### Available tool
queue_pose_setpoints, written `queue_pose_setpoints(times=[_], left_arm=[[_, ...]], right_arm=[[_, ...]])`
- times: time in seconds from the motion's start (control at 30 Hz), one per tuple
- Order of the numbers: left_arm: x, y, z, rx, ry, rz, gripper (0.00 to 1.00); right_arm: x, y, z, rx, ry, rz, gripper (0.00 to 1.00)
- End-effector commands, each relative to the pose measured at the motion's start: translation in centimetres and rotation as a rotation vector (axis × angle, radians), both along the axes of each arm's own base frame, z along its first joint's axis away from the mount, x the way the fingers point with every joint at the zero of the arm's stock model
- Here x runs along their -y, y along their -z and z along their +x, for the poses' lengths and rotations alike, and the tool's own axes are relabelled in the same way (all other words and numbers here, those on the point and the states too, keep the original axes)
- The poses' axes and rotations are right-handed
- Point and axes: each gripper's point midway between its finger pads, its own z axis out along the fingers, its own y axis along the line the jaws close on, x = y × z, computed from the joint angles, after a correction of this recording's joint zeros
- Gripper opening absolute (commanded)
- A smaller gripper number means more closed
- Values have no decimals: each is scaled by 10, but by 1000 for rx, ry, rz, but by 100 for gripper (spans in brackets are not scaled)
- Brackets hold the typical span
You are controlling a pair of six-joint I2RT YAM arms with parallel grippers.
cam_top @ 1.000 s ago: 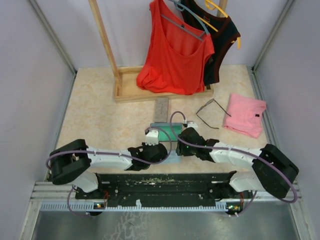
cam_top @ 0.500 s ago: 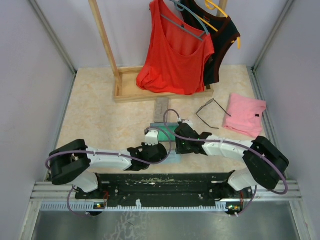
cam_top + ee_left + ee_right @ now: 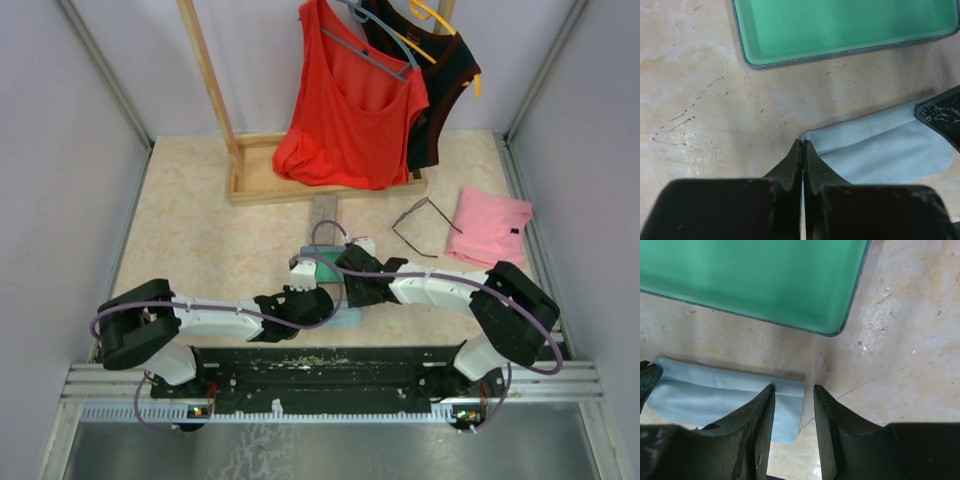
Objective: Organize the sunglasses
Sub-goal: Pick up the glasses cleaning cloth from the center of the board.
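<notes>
I am swinging my right gripper [image 3: 793, 390] leftward, fingers spread astride the wiping cloth [image 3: 715, 385]. My left gripper [image 3: 803, 145] is pinching its corner. The sunglasses [image 3: 412, 232] are waiting.

A light blue cloth [image 3: 885, 150] lies near an open green-lined case [image 3: 840, 25].

Soft matt blue cloth [image 3: 890, 150] on a glossy, scratched stone-patterned tabletop [image 3: 700, 100]; smooth green-lined case [image 3: 840, 25]
</notes>
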Motion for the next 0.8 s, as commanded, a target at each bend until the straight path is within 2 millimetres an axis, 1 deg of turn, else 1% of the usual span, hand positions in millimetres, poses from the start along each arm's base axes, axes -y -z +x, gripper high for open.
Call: queue_pose_setpoints(times=[0.0,0.17,0.4,0.6,0.77], left_arm=[[-42,47,-41,-194,71,176,0],[-41,46,-40,-189,72,175,0],[-42,44,-39,-185,70,175,0],[-43,45,-40,-184,68,175,0],[-44,45,-40,-184,64,174,0]], right_arm=[[-3,2,-4,-14,-30,-48,37],[-2,11,-10,-47,-46,-95,37],[4,23,-17,-79,-47,-180,36],[6,29,-23,-99,-43,-173,32],[3,36,-29,-117,-48,-143,25]])
